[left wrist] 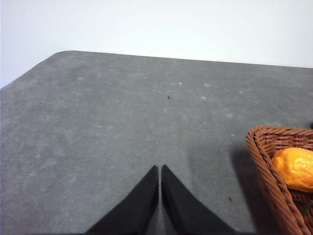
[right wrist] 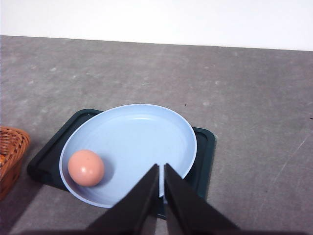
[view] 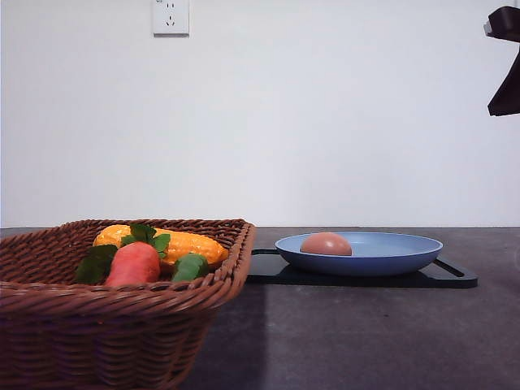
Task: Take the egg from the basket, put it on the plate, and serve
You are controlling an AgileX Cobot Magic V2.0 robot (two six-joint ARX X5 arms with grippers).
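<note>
Left gripper [left wrist: 160, 169]: fingers [left wrist: 142, 200] pressed together, a hairline slit between the tips, nothing held; poised above bare grey bench [left wrist: 112, 127], just beside the basket corner.

Basket [view: 122, 325]: dark brown woven wicker, rectangular, flared sides, braided rim; at the left of the front view, nearest the camera. Contents: yellow-orange toy corn cob [view: 183, 244] lying toward the back; orange-red toy carrot [view: 134, 264] with green leaves [view: 146, 236] in front of the cob, touching it; small green piece [view: 191, 266] just beside the carrot, kind unclear.

Wall socket [view: 171, 16]: white, high on the pale wall behind the basket.

Tray [view: 443, 278]: flat, black, rounded corners, resting on the bench just beside the basket's right edge; whether touching it, cannot tell.

Plate [view: 390, 252]: round, shallow, matte blue, seated on the tray, rim overhanging the tray edge in the right wrist view.

Egg [view: 326, 244]: smooth, light reddish-brown, lying inside the plate toward the side nearest the basket, close to the rim.

Right gripper [right wrist: 161, 169]: fingers [right wrist: 183, 205] closed tip to tip, thin gap only, empty; raised to the right of the plate, well apart from the egg.
</note>
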